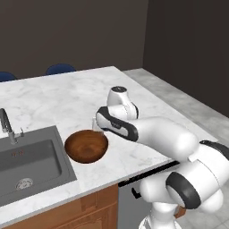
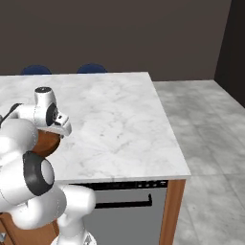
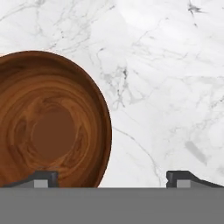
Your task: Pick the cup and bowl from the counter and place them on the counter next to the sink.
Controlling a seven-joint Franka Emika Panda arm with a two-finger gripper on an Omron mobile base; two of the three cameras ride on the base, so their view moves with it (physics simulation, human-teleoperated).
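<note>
End effector [image 3: 112,177]: jaws spread wide, gripping nothing, pointing down over the worktop; one fingertip [image 3: 43,178] over the bowl's rim, the other over bare marble.
Bowl [image 1: 86,146]: dark brown wood with glossy grained inside, upright on the worktop, directly under and to one side of the end effector, apart from the fingertips as far as can be told.
Sink [image 1: 31,163]: dark grey basin with round drain, just beyond the bowl on the side away from the end effector; the bowl sits near its edge.
Faucet [image 1: 6,125]: at the sink's back edge, farther from the end effector.
Worktop [image 2: 115,119]: white marble with grey veins, broad and bare past the end effector.
Cabinets [image 1: 80,210]: brown wood beneath the worktop.
Room: dark walls, grey tiled floor [image 2: 210,134], two blue chair backs [image 2: 91,68] beyond the far edge.
</note>
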